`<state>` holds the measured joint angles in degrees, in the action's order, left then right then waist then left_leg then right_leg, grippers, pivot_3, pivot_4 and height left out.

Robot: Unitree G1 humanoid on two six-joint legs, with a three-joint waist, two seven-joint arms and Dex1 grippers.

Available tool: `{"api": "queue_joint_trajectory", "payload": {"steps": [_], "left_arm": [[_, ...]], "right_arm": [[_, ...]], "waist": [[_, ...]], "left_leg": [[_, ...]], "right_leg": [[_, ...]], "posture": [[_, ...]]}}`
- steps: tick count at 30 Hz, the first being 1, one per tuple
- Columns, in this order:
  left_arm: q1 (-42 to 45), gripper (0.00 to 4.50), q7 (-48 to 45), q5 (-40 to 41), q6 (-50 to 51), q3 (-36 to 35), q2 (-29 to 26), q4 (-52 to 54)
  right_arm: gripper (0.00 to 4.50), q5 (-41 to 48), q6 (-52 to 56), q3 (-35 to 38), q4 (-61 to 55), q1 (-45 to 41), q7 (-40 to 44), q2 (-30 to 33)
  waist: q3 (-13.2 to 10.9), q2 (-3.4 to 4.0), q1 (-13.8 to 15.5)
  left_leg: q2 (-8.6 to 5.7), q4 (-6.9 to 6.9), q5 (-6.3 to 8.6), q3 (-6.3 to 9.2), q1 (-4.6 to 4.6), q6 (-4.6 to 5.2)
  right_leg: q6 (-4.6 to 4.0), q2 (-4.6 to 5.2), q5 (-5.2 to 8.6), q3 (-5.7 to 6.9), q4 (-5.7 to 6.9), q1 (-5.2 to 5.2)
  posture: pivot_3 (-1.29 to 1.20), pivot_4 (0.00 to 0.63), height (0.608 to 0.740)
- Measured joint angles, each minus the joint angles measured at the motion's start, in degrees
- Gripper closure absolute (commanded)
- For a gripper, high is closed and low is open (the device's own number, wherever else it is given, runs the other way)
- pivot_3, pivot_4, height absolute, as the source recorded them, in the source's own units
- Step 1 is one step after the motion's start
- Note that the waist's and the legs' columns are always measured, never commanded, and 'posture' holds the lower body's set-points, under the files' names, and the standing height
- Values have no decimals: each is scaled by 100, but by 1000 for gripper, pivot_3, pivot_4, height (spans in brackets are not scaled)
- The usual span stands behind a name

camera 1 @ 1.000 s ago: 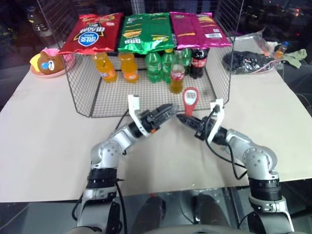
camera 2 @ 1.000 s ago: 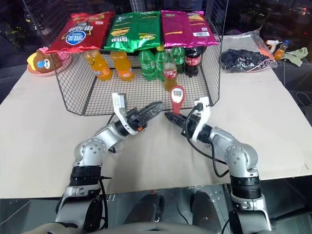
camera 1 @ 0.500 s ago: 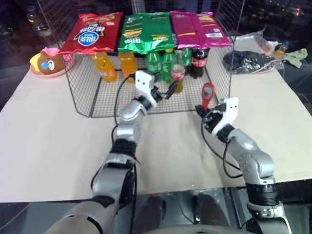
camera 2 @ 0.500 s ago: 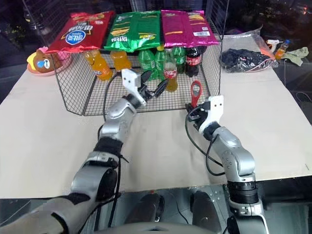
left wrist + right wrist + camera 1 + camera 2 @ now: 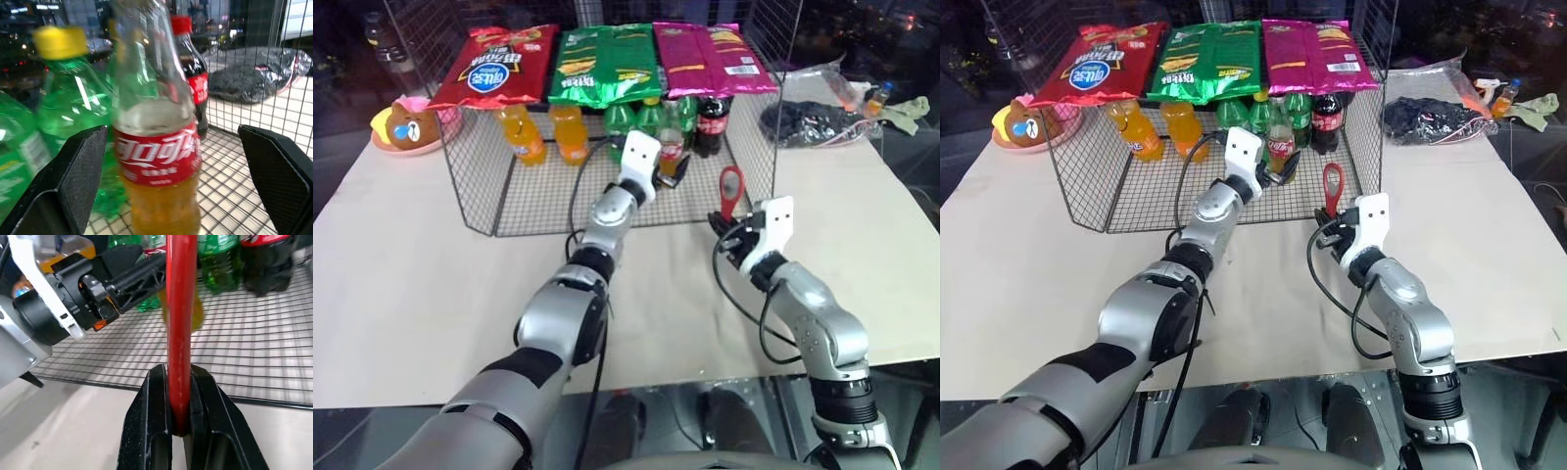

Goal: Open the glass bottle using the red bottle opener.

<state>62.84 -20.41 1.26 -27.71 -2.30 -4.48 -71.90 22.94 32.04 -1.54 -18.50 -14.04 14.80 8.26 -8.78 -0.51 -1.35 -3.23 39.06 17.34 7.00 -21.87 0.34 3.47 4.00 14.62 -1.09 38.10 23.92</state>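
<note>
The left gripper (image 5: 171,161) stands wide open around the glass bottle (image 5: 156,147) with red Chinese-lettered label, while the right gripper (image 5: 179,391) clamps the red bottle opener (image 5: 180,308).

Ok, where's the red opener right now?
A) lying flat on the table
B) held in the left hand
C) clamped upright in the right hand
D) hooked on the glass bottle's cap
C: the right hand is shut on the red bottle opener, head up, short of the glass bottle, which stands between the left hand's open fingers.
</note>
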Motion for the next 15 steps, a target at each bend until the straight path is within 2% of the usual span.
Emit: {"api": "queue_joint_trajectory", "payload": {"steps": [7, 15], "left_arm": [[404, 100, 545, -202, 136, -15, 92, -312], [563, 100, 1136, -471, 384, 0, 157, -438]], "right_arm": [[4500, -638, -230, -321, -442, -79, -102, 216], [4500, -796, -229, -370, -534, -105, -183, 199]], "waist": [[-1, -1, -29], [-1, -1, -74]], "left_leg": [[-3, 7, 0, 3, -3, 0], [-3, 7, 0, 2, -1, 0]], "right_leg": [[0, 2, 0, 3, 2, 0], [0, 1, 0, 1, 6, 0]], "posture": [[0, 150, 740], [0, 150, 740]]}}
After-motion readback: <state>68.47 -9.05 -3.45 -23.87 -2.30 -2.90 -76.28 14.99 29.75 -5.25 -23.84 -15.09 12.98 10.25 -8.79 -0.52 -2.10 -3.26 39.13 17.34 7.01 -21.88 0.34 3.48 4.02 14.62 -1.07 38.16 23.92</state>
